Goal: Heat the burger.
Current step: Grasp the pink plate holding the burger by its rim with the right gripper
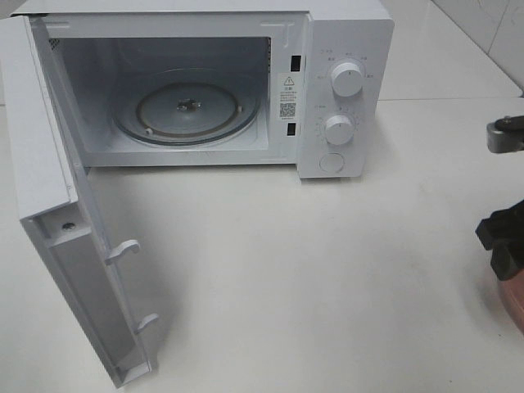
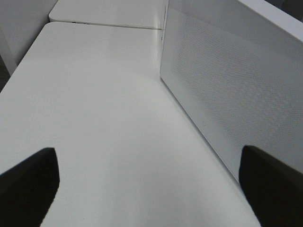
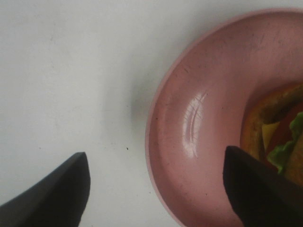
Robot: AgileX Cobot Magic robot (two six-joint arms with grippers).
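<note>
The right gripper (image 3: 154, 189) is wide open. One finger (image 3: 52, 194) hangs over the white table (image 3: 71, 71). The other finger is over the pink plate (image 3: 199, 118), so the plate's edge sits between the two. The gripper holds nothing. I can't tell if a finger touches the plate, because the view is so close.

The burger (image 3: 279, 132) lies on that plate, right by the finger that is over the plate. You can see its brown bun, green lettuce, and a bit of red and yellow.

From the high camera, the plate peeks out at the right edge of the table, under the right arm (image 1: 501, 237). It is well apart from the microwave (image 1: 348, 33). The microwave's door (image 1: 41, 147) stands wide open, and the glass tray (image 1: 188, 106) shows inside.

The left gripper (image 2: 151, 189) is wide open too and holds nothing. It hangs over the table, just beside the door.
</note>
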